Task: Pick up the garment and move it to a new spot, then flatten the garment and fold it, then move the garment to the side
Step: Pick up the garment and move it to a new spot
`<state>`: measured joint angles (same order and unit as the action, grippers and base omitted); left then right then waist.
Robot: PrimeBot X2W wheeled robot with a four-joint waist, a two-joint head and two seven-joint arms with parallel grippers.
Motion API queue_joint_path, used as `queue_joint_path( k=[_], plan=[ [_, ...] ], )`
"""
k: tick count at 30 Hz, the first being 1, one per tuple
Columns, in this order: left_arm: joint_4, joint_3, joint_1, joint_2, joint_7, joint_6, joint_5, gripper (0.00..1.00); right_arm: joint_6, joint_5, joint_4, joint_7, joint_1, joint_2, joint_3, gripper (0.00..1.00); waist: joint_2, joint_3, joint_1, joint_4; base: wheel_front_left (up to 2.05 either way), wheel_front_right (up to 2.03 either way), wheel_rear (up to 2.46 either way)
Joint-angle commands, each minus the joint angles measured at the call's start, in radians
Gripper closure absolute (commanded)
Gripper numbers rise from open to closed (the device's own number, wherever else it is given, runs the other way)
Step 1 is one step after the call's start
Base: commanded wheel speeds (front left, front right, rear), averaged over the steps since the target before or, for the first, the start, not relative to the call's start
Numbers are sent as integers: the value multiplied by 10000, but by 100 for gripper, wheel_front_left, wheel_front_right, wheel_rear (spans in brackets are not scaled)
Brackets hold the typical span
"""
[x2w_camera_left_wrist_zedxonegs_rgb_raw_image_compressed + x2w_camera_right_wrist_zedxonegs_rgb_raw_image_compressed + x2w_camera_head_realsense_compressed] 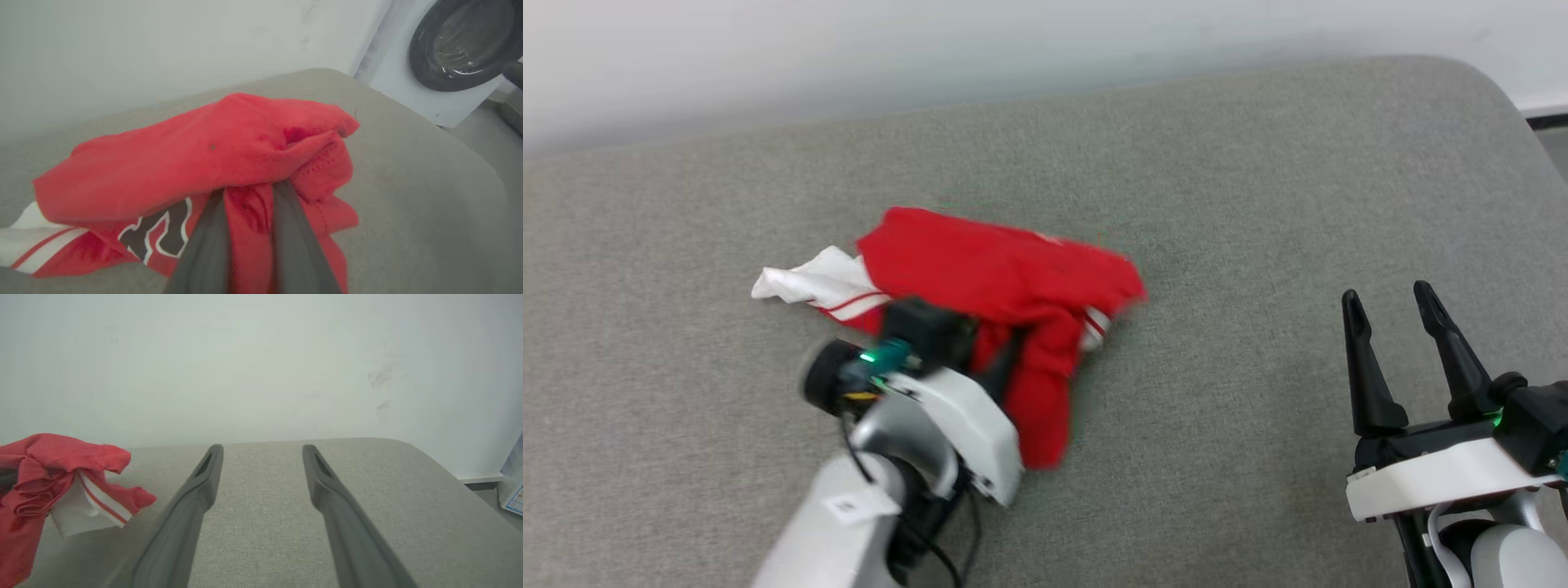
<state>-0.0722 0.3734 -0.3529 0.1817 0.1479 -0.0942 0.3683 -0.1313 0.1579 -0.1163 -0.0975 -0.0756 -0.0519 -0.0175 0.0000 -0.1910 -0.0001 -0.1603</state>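
Left gripper (250,192) is pinching a bunched fold of the crumpled red jersey shirt with white, stripe-trimmed sleeves (1005,269) between its dark fingers, apparently to carry it across the grey woven cushion surface (1258,163), while the right gripper (1387,294) is idling well apart, fingers spread, holding nothing.

Left wrist view: black lettering (159,239) with a white outline on the red garment (196,159), partly tucked under a fold; no character can be read whole. Head view: small white label (848,506) on the left forearm (800,549), print too small to read. Right wrist view: printed package (512,490) at the right edge, blue and red marks illegible.
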Motion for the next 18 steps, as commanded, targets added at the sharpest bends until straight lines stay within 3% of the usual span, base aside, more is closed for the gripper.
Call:
queue_joint_path(
  k=[1,16,17,18],
  plan=[
    [-19,365,212,-77,126,-117,-6,100,10,88,16,-68,-35,27,15,0,0,-249,1,-150,0,0,0],
    [-730,4134,310,125,381,-368,466,100,10,42,284,-329,-600,24,37,0,0,-1144,1,147,0,0,0],
    [-775,4217,278,142,282,-369,534,92,10,28,302,-330,-591,24,35,0,0,-1060,1,200,0,0,0],
    [-814,4302,242,136,204,-370,573,58,10,3,308,-318,-571,24,21,0,0,-987,1,248,0,0,0]
  ],
)
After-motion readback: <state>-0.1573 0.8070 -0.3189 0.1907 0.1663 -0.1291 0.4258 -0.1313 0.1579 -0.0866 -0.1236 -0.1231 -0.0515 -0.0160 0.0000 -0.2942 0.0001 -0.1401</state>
